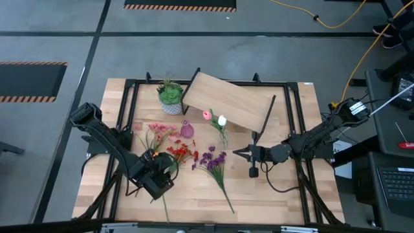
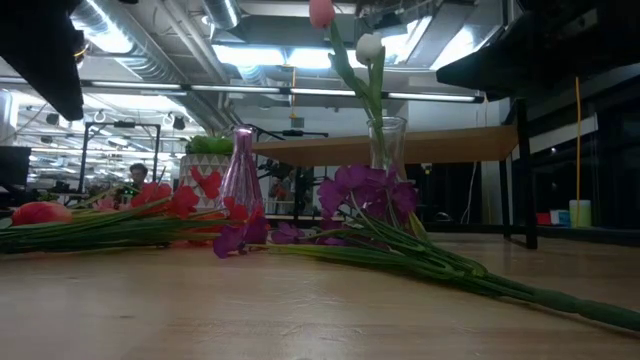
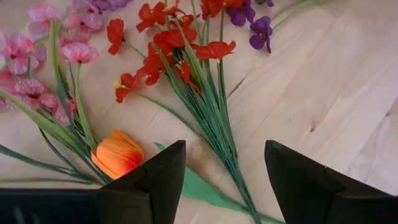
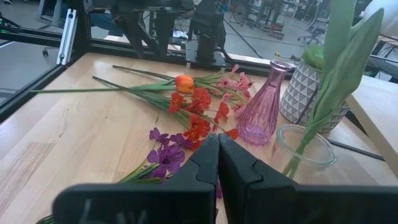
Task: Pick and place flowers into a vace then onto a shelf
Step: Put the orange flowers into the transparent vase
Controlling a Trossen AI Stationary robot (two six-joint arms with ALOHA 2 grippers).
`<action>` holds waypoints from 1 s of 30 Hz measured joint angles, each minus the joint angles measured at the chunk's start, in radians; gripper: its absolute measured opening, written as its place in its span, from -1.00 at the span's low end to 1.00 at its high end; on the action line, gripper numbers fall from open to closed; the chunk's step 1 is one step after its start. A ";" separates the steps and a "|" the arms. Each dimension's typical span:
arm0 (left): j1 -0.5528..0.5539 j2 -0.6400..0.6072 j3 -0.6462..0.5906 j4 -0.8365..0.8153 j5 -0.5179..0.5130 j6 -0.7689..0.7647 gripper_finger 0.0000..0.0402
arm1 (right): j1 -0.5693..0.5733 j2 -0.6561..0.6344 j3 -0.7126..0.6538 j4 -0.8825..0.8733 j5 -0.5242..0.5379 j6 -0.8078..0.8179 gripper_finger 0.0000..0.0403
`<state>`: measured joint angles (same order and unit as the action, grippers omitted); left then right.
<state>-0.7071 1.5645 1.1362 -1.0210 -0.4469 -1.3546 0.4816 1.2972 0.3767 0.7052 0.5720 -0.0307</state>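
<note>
Flowers (image 3: 186, 81) are lying loose on the table, red stems (image 3: 214, 118) running between the left gripper's (image 3: 224, 180) spread, empty fingers, orange tulip (image 3: 117, 154) just outside one. Lowering squarely should catch stems. Right gripper (image 4: 217, 162) is waiting clenched, empty, near the vase (image 4: 306, 145).

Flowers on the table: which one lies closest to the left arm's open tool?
The orange tulip, its head right beside the left tool, and the red stems; the pink blossoms and purple ones lie farther off.

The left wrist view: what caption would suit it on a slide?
Open left gripper poised over an orange tulip and red flowers lying on the table.
</note>
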 joint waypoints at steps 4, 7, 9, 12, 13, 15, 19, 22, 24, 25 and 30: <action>-0.004 0.031 0.000 0.001 0.006 -0.014 0.03 | 0.000 0.000 0.000 0.000 0.000 0.000 -0.94; -0.005 0.079 0.000 0.011 0.039 -0.009 0.02 | 0.000 0.000 0.000 0.000 0.000 0.000 -0.94; -0.005 0.113 0.000 0.027 0.086 0.014 0.02 | 0.000 0.000 0.000 0.000 0.000 0.000 -0.94; -0.003 0.157 0.000 0.077 0.160 0.052 0.02 | 0.000 0.000 0.000 0.000 0.000 0.000 -0.94; -0.003 0.170 0.000 0.098 0.175 0.062 0.02 | 0.000 0.000 0.000 0.000 0.000 0.000 -0.94; -0.002 0.193 0.000 0.127 0.186 0.079 0.02 | 0.000 0.000 0.000 0.000 0.000 0.000 -0.94; 0.017 0.222 0.000 0.119 0.182 0.089 0.02 | 0.000 0.000 0.000 0.000 0.000 0.000 -0.94; 0.036 0.224 0.000 0.117 0.173 0.079 0.02 | 0.000 0.000 0.000 0.000 0.000 0.000 -0.94; 0.044 0.224 0.000 0.115 0.150 0.068 0.02 | 0.000 0.000 0.000 0.000 0.000 0.000 -0.94; 0.044 0.224 0.000 0.115 0.137 0.065 0.02 | 0.000 0.000 0.000 0.000 0.000 0.000 -0.94; 0.044 0.224 0.000 0.103 0.129 0.035 0.02 | 0.000 0.000 0.000 0.000 0.000 0.000 -0.94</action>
<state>-0.6628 1.7889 1.1358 -0.9181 -0.3183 -1.3198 0.4820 1.2972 0.3767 0.7055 0.5716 -0.0311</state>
